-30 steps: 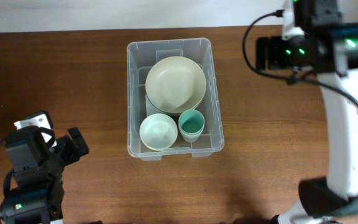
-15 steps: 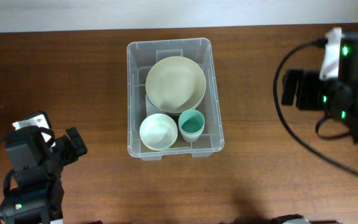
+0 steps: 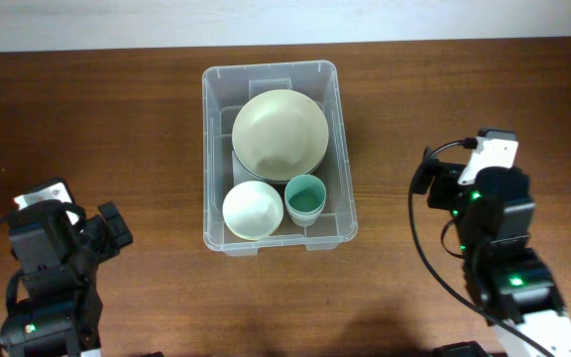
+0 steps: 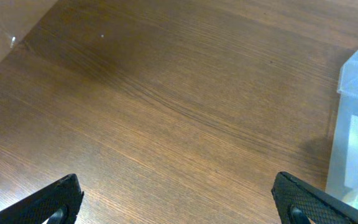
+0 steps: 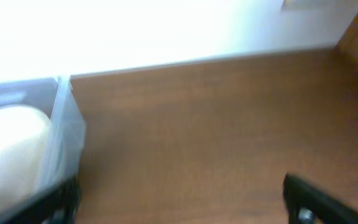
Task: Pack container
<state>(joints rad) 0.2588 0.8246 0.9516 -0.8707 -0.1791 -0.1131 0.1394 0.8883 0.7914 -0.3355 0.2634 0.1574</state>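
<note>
While the left gripper (image 4: pixel 179 200) and right gripper (image 5: pixel 182 199) are hanging wide open and empty, we are seeing the container (image 3: pixel 341 149) — clear, rectangular-rimmed — holding a cream bowl (image 3: pixel 280 131), white bowl (image 3: pixel 252 210) and teal cup (image 3: pixel 305 198).

The counter (image 3: pixel 117 119) was brown wood-grain with a smooth, low-sheen finish, its fine streaks plain in the left wrist view. The container (image 3: pixel 209 149) was clear, glossy plastic with slightly cloudy walls. Inside it the cream plate (image 3: pixel 280 132) at 12 o'clock and the white bowl (image 3: pixel 253 209) at 7 o'clock looked smooth and matt, and the teal cup (image 3: pixel 305 197) at 5 o'clock was smooth with a faint sheen. The left gripper (image 4: pixel 178 202) had matt black fingers (image 4: pixel 300 198) with a finely dimpled face.
</note>
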